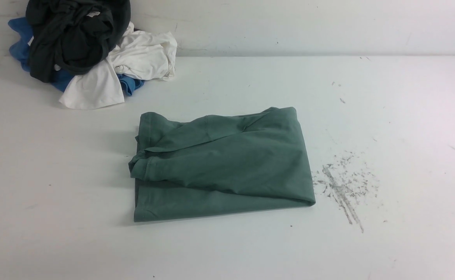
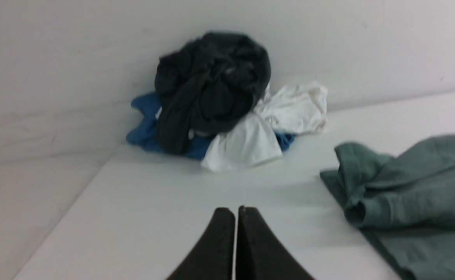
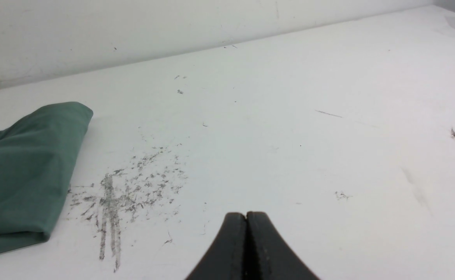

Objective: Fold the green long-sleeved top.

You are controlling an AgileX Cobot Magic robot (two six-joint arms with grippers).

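Lying near the middle of the white table (image 1: 36,163), the green long-sleeved top (image 1: 227,163) was folded into a rough rectangle, with a cuffed sleeve end bunched along its left edge and smooth folded cloth on the right. Just beside its right edge, dark grey scuff marks (image 1: 344,186) streaked the tabletop. Well apart from the top, in the far left corner against the wall (image 1: 309,27), sat a heap of other clothes: a black garment (image 1: 75,35) on top, a white garment (image 1: 134,62) spilling to the right, and a blue garment (image 1: 19,42) underneath. Neither arm showed from the front. The left gripper (image 2: 236,212) hung over bare table with its fingers pressed together, holding nothing, and the right gripper (image 3: 246,216) was likewise closed and empty near the scuff marks.
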